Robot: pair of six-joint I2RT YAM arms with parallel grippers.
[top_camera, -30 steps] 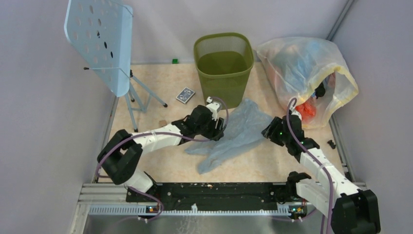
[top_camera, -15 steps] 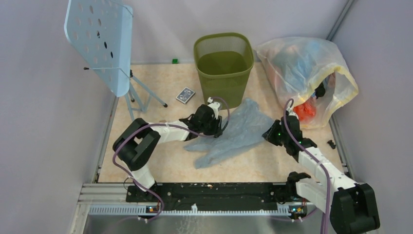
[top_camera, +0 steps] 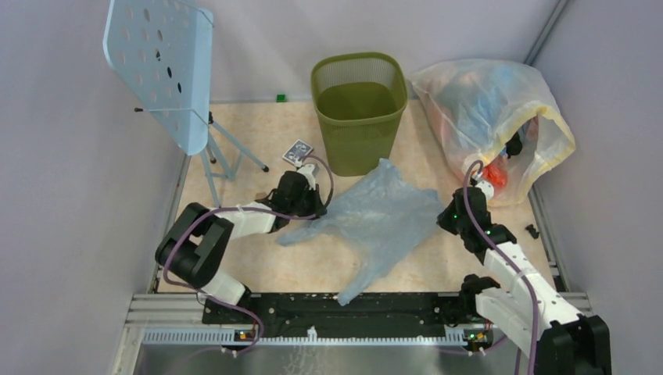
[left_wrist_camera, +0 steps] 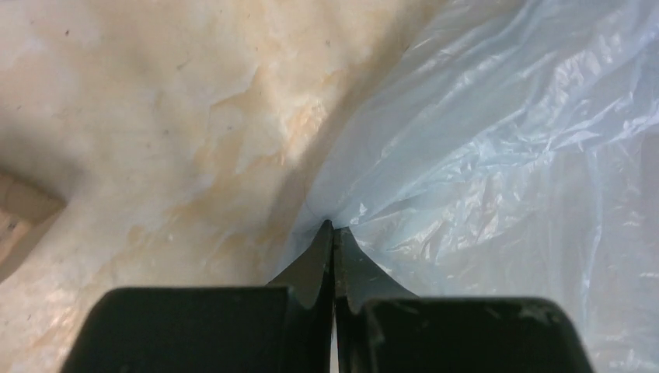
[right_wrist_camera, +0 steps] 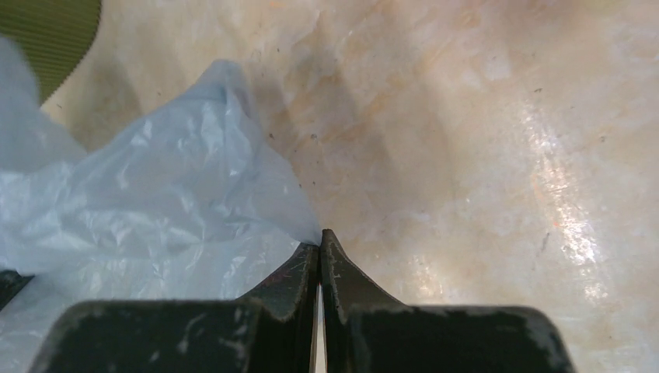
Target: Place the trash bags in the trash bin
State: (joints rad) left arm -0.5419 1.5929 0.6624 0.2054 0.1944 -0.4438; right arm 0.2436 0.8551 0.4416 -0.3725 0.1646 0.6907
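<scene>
Your left gripper (left_wrist_camera: 332, 233) and right gripper (right_wrist_camera: 320, 242), jaws pressed together, pinch opposite edges of the pale blue-grey crinkly plastic trash bag (top_camera: 379, 215), stretched just near of the olive-green mesh bin (top_camera: 361, 144).

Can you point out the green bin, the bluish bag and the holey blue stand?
trash bin (top_camera: 360, 141): top view, front mesh wall.
trash bag (top_camera: 377, 221): top view, spread middle.
blue stand (top_camera: 168, 78): top view, perforated plate.

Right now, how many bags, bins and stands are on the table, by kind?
Bags: 2, the blue-grey trash bag and the stuffed clear sack (its contents not counted)
Bins: 1, the green trash bin
Stands: 1, the pale blue perforated stand
Total: 4
</scene>
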